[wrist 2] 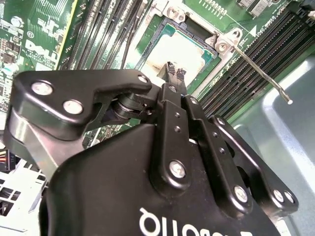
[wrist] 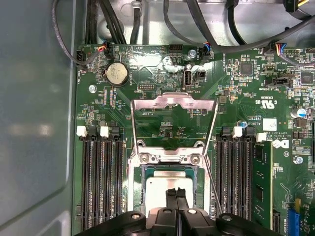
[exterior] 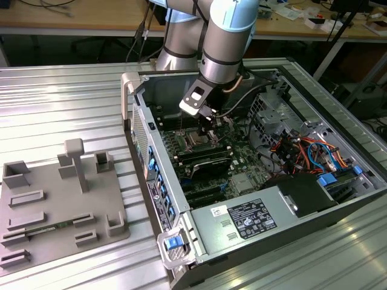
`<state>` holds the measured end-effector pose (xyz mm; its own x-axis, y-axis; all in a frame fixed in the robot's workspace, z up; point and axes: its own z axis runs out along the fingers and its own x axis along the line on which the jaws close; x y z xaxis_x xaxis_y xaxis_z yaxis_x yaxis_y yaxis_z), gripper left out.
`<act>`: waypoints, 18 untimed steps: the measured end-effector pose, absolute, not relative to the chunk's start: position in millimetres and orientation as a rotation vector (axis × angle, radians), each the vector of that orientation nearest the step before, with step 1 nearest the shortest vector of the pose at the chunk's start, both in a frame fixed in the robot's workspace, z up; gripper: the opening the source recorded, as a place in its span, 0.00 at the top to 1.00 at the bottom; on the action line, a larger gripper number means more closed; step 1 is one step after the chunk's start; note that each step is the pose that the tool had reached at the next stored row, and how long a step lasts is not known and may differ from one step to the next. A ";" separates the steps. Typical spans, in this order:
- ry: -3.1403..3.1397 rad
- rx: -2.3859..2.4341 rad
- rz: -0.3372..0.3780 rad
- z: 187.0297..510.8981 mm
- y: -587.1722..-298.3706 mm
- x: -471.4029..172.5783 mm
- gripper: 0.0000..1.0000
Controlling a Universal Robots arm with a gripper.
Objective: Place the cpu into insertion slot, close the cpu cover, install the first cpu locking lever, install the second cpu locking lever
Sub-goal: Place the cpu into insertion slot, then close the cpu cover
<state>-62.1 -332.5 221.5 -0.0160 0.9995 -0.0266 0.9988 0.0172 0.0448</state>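
Flat green motherboard (wrist: pixel 162 123): fine white silkscreen lettering across its face, plus a small white sticker (wrist: pixel 269 124) on it. Grey power-supply box (exterior: pixel 211 238) beside the motherboard: white printed label (exterior: pixel 251 220), wording illegible.

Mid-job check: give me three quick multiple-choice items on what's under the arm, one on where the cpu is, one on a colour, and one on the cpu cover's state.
1. Where is the cpu?
A) in the insertion slot
B) on the grey tray outside the case
C) on the power-supply box

2. What colour is the motherboard?
A) blue
B) green
C) red

3. How does the cpu cover stand?
A) shut down over the cpu
B) hinged open, clear of the slot
C) off its hinge, lying on the table

Answers:
1 A: in the first wrist view the silver-grey chip lies inside the socket, right by the pincer.
2 B: the board is green all around the socket.
3 B: the silvery frame lies back from the socket, with board showing through its cut-out.
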 end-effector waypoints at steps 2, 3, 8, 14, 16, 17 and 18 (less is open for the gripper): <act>2.204 2.168 0.020 221.8 -332.5 -62.1 0.89; 2.204 2.168 0.021 222.0 -332.5 -62.1 0.89; 2.204 2.168 0.020 223.1 -332.5 -62.2 0.89; 2.204 2.168 0.020 225.9 -332.5 -62.1 0.89; 2.204 2.168 0.021 227.7 -332.5 -62.0 0.89; 2.204 2.168 0.021 229.1 -332.5 -62.0 0.89; 2.204 2.168 0.020 232.1 -332.5 -62.0 0.89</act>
